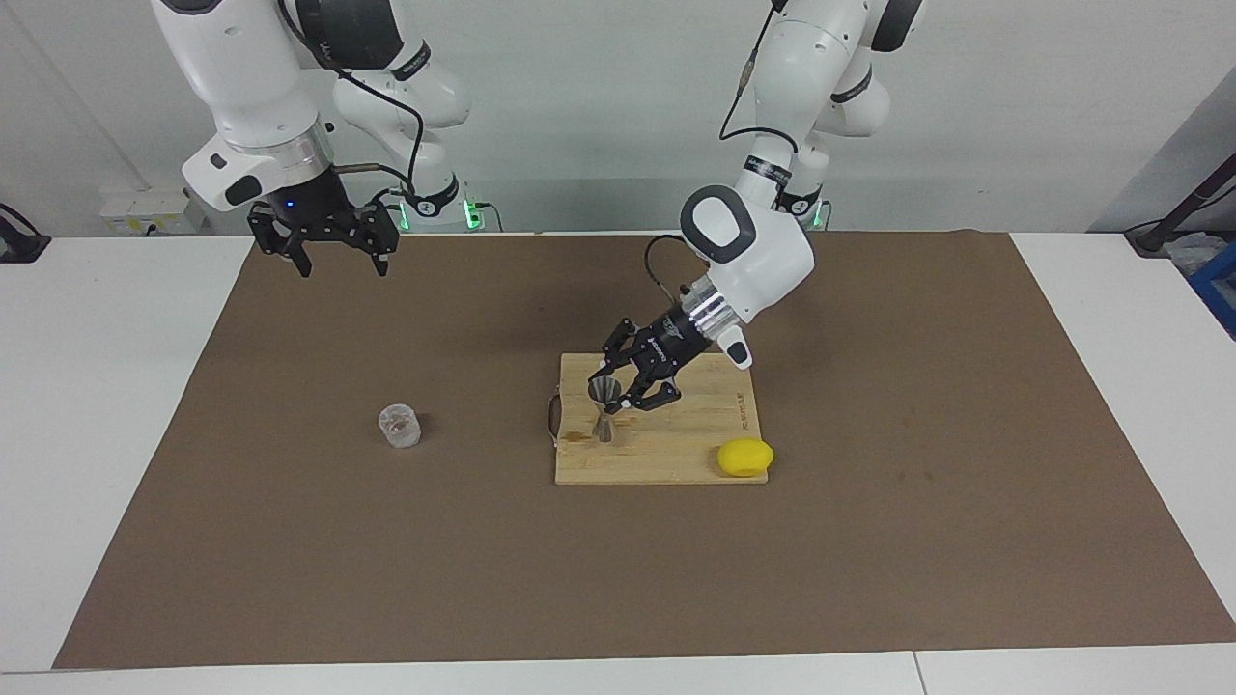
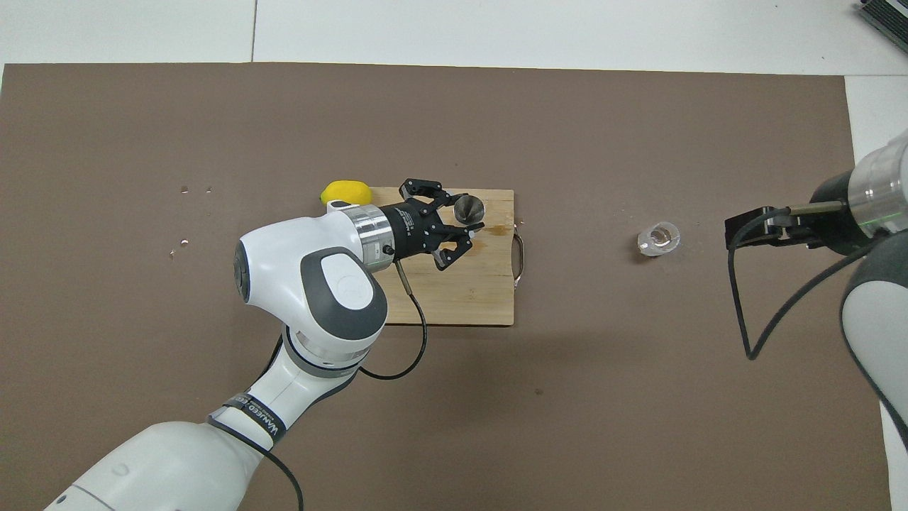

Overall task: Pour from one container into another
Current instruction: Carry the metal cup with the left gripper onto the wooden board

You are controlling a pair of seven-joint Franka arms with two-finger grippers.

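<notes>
a brown mat (image 1: 869,541) covers the table. on it lies a wooden cutting board (image 1: 676,454), with a lemon (image 1: 744,458) at its corner toward the left arm's end.

your left gripper (image 1: 618,386) is down at the board, tilted, with its fingers on either side of the steel jigger (image 1: 604,409). the jigger is upright at the board's edge toward the right arm's end. whether the fingers touch it, you cannot tell.

the clear glass (image 1: 398,426) stands alone on the mat, well apart from the board, toward the right arm's end. your right gripper (image 1: 333,253) waits in the air, open, with nothing in it, nearer the robots than the glass.

handling, as a judgement: the jigger is light, rigid, polished and top-heavy, so it may slip or tip; take it at the narrow waist, squarely. the glass is thick-walled, stiff, smooth and breakable; grip it across the side wall about halfway up, gently but firmly, and keep it level until you tip it over the jigger.
</notes>
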